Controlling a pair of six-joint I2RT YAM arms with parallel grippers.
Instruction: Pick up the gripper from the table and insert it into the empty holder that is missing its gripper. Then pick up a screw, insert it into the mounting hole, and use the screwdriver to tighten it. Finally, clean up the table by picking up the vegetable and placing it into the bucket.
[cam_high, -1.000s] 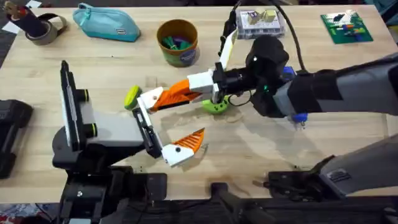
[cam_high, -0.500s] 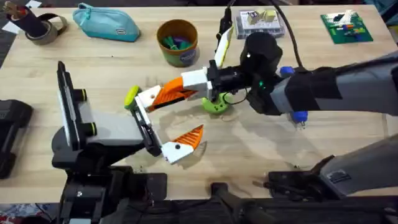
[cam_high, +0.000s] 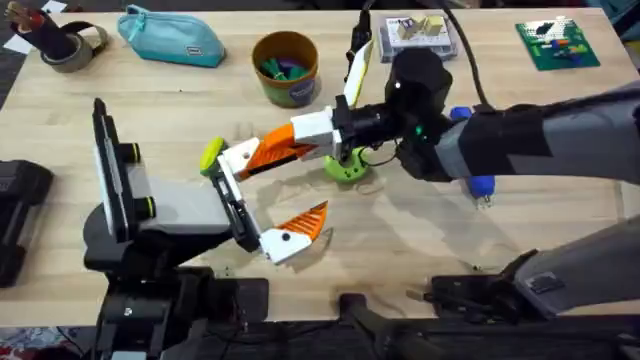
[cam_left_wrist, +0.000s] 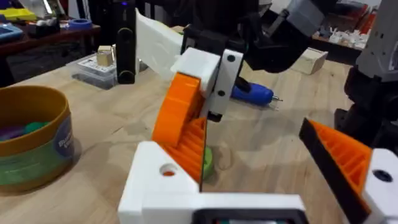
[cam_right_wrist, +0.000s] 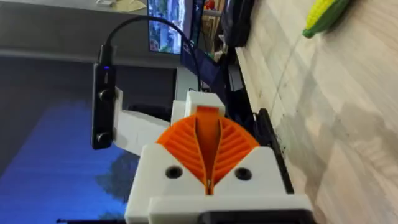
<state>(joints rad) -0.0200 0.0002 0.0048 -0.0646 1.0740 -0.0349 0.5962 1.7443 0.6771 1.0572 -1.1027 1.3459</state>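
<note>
- Desk (cam_high: 500, 230): pale wood grain, flat and smooth. A dropped part would probably slide or roll on it.
- Left tool (cam_high: 264, 196): spread wide along its black rail (cam_high: 238, 212) and holding nothing. One end carries a fitted orange finger (cam_high: 302, 224). The other end carries the bare holder. Risk: any side push from the other arm could twist the rail.
- Right tool (cam_right_wrist: 208, 144): ribbed orange pads on white bases, pressed together on the gripper. Risk: the pinch looks to be on a tapering wedge, so hard plastic on plastic may slip if the tool pushes off-axis.
- Bucket (cam_high: 285, 68): round tan tub with a green band and a purple label, at the far side of the desk, well apart from the work.
- Gripper (cam_high: 270, 152): ribbed orange wedge held off the desk, its end at the holder. Seating cannot be judged from these views. Risk: a tilted entry could jam it.
- Holder (cam_high: 238, 160): white angular bracket, matte plastic, beside the yellow-green toy corn (cam_high: 210, 156). Its mounting hole must end up aligned, or the screw will not start.
- Screwdriver (cam_left_wrist: 252, 93): glossy blue handle, thin metal tip, lying under the right arm. Risk: the arm could knock it.
- Vegetable (cam_high: 345, 170): small yellow-green toy corn on the desk beside the holder, so it could be nudged.
</note>
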